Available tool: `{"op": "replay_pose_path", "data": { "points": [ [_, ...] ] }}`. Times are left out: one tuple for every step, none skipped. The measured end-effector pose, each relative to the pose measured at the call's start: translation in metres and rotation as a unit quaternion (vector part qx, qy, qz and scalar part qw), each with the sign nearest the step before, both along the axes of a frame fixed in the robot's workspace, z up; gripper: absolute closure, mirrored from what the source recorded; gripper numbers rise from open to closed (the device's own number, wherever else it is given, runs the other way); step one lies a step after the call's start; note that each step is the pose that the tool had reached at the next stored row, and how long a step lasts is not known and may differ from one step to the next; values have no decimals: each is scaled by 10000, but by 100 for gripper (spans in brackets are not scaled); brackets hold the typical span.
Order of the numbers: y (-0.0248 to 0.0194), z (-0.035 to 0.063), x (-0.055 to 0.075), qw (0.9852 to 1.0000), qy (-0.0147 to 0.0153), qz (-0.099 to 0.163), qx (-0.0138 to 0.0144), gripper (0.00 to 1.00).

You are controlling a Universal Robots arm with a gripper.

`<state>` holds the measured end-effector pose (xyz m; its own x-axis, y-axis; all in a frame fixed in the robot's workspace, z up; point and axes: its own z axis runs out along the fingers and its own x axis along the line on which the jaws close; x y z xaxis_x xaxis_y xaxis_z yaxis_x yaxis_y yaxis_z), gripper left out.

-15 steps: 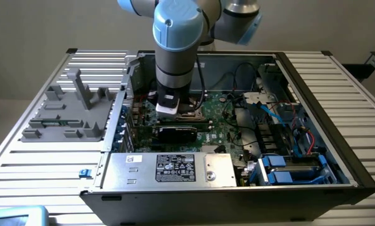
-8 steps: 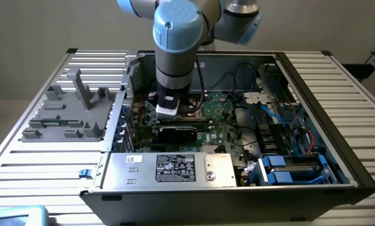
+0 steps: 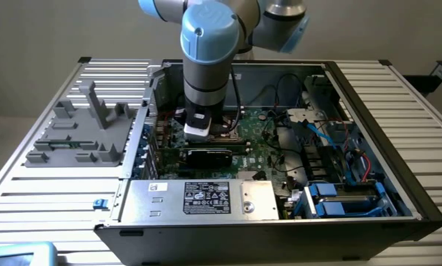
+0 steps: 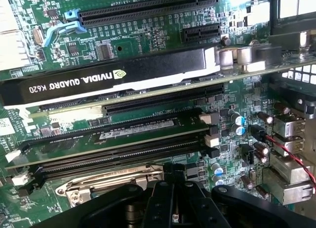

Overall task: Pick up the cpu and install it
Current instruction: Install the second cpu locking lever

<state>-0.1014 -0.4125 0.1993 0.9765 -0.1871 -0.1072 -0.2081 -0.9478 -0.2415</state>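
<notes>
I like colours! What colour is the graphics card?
Black graphics card, white lettering; wrist view shows it best.

The cpu is hidden; its look and pose cannot be told. The closed end effector (image 3: 198, 128) stands low over the motherboard (image 3: 262, 145), centre of the exterior frame, beside the metal socket frame (image 4: 111, 182).

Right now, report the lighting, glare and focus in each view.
Exterior view: even, soft light, the open computer case interior darker than the pale slatted table, and no strong glare. Wrist view: bright washed-out glare at the white connector and through the case wall openings; the graphics card label reads sharply, while the gripper up close looks dark and soft.
</notes>
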Motion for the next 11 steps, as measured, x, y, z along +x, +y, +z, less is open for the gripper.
{"op": "replay_pose_path", "data": {
  "points": [
    [2,-4,0,10000,0,0,5,89],
    [4,-7,0,10000,-1,-1,9,89],
    [4,-10,0,10000,0,-1,12,89],
    [5,-14,0,10000,0,-2,15,89],
    [6,-19,0,10000,0,-3,17,89],
    [7,-23,0,10000,0,-4,19,89],
    [7,-28,0,10000,0,-4,21,89],
    [8,-33,0,10000,-1,-5,23,89],
    [8,-38,0,10000,-2,-6,24,89],
    [10,-40,0,10000,-1,-6,24,89],
    [11,-42,0,10000,0,-7,25,89]
  ]
}}
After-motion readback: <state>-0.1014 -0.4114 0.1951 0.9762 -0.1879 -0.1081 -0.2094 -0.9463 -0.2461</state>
